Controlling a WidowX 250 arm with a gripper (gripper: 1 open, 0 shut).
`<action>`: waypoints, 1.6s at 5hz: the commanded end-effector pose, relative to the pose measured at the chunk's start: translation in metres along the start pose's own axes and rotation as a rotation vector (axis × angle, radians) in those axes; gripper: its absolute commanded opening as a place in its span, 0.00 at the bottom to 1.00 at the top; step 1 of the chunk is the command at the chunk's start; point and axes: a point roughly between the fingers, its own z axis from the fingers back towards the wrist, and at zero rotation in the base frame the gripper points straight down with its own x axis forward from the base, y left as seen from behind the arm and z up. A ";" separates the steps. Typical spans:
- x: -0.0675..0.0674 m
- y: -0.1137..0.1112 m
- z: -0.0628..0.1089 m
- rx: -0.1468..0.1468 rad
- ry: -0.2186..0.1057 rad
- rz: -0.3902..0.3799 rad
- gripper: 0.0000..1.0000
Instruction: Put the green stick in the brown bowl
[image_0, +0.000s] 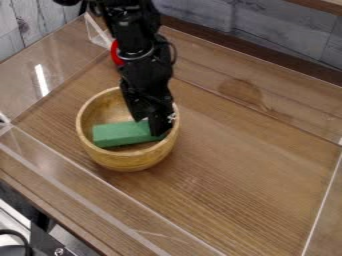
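Now your green stick (120, 135) lies inside the brown bowl (100, 158), its left end near the bowl's left wall. Just over its right end, at the bowl's far right side, you have the black gripper (155, 124) pointing down; whether its fingers are open or closed, you cannot tell from this view. Beyond the bowl, partly behind your arm, sits something red (115, 50). Under it all you see the wooden table (234, 165), with black cables (30, 238) at the lower left corner.
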 end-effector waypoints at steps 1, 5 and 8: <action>0.012 -0.002 0.016 0.015 -0.044 -0.030 1.00; 0.023 0.006 0.009 -0.021 -0.032 -0.083 0.00; 0.040 0.024 -0.008 -0.032 -0.038 0.020 0.00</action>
